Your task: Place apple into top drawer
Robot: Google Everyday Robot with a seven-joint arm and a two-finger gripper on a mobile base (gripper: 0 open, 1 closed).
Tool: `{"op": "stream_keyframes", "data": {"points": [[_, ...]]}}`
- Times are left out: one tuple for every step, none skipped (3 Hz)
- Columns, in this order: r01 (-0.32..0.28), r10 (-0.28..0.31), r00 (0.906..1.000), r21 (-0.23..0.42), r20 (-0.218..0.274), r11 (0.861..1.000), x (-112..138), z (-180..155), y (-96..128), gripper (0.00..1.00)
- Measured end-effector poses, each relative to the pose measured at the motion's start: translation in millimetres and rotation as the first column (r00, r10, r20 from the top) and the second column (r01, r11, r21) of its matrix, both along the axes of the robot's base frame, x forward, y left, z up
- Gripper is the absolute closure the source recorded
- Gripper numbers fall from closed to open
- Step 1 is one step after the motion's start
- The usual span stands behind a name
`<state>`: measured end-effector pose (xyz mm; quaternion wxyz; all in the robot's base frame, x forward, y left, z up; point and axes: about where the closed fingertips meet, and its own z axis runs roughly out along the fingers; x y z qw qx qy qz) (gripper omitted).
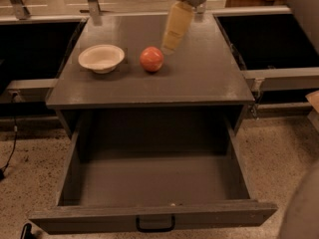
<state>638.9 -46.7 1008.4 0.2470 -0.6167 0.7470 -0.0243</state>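
From my cam I've got the gripper (170, 45) over the back half of the cabinet top (204, 78), hanging down from the upper edge of the view w/ its pale yellowish tip angled down-left. Its tip sits just beside the apple (151, 59), up and to the right of it in the view. I can't tell whether the gripper is open or closed; it reads as one cream block from here. The apple is on the cabinet top, not in the drawer. It sits approx. mid-width, red-orange, resting on its own w/ nothing gripping it. Left of it, near but apart, is a cream-white shallow bowl (101, 58), upright. The top drawer (70, 218) is pulled out fully toward me below the cabinet top, interior dark grey. A small black handle (155, 225) is centred on the front panel. Speckled floor (279, 158) lies either side, and a dark cable (11, 148) runs down at far left.
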Motion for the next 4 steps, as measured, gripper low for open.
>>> {"op": "stream_keyframes", "data": {"points": [[0.009, -0.009, 0.9999, 0.046, -0.007, 0.999, 33, -17, 31, 0.00], [0.056, -0.051, 0.9977, 0.115, -0.043, 0.992, 62, -40, 56, 0.00], [0.114, -0.101, 0.9909, 0.156, -0.089, 0.981, 86, -66, 74, 0.00], [0.176, -0.154, 0.9779, 0.160, -0.141, 0.971, 101, -100, 80, 0.00]]}}
